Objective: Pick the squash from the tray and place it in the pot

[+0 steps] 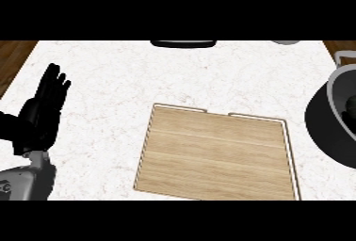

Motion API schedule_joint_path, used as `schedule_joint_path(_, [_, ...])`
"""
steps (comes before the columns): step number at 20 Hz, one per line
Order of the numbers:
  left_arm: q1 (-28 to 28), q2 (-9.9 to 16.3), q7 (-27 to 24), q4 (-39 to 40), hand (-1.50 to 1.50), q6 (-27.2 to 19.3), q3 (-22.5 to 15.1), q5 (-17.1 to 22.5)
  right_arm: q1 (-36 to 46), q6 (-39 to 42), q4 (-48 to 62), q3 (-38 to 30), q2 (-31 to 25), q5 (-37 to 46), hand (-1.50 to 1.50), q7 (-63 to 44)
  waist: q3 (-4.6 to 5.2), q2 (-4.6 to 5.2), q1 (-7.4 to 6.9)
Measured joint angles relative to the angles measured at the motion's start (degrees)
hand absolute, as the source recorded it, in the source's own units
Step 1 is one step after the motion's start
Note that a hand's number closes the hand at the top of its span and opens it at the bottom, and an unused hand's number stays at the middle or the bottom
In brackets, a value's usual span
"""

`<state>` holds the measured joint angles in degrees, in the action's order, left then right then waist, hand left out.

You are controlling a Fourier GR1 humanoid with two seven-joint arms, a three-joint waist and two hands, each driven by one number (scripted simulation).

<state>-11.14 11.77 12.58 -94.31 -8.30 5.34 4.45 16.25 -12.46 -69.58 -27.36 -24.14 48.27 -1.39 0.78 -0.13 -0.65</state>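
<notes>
In the head view, the wooden tray (215,157) lies on the white marbled counter (139,75) and serves as the landmark here. Its top shows only bare wood grain; no squash can be seen on it. To the right of the tray, cut off by the view's edge, sits the pot (334,127), dark outside with a grey rim. Something dark lies inside it, but whether that is the squash or only the pot's shadowed inside cannot be told. So the squash is either in the pot already or hidden out of sight.

Well to the left of the tray, the left hand (45,110) rests with its fingers straight and pointing up, holding nothing. The right hand shows nowhere in this view, so its state cannot be judged; it may be beyond the right edge near the pot.

Beyond the tray's far side, a dark object (183,43) and a small grey object (285,42) sit at the counter's far edge, both cropped.

The risk from here, as a judgement: if the right hand is working out of view near the pot, it could knock the rim or nudge the pot, since nothing there can be checked. And if the squash is not in the pot, counting the empty tray as success would be a mistake.
</notes>
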Motion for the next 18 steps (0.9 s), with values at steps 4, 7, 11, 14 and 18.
schedule_joint_path(4, [-0.52,-0.17,0.28,0.21,0.0,0.01,-0.23,-0.18,2.43,3.74,6.25,-1.66,-1.2,-5.19,-1.5,4.07,0.65,-0.25,-0.04])
schedule_joint_path(7, [-0.92,0.15,0.57,0.51,0.0,0.43,0.11,0.21,3.68,6.7,9.03,-2.74,-1.29,-9.1,-1.5,7.22,0.96,-0.44,0.09])
schedule_joint_path(11, [-1.49,0.42,0.84,0.88,0.0,0.68,0.38,0.42,5.1,9.4,9.89,-6.42,-0.25,-16.68,-1.5,12.12,0.93,-0.63,0.55])
schedule_joint_path(14, [-1.23,0.47,1.12,0.64,0.0,0.51,0.71,0.5,6.08,11.27,10.39,-10.14,0.47,-23.02,-1.5,14.85,0.77,-0.65,0.68])
schedule_joint_path(18, [-0.54,0.94,0.48,0.83,0.0,0.95,1.28,0.56,6.38,14.9,12.4,-14.96,-0.98,-30.44,-1.5,17.13,0.69,-0.56,0.69])
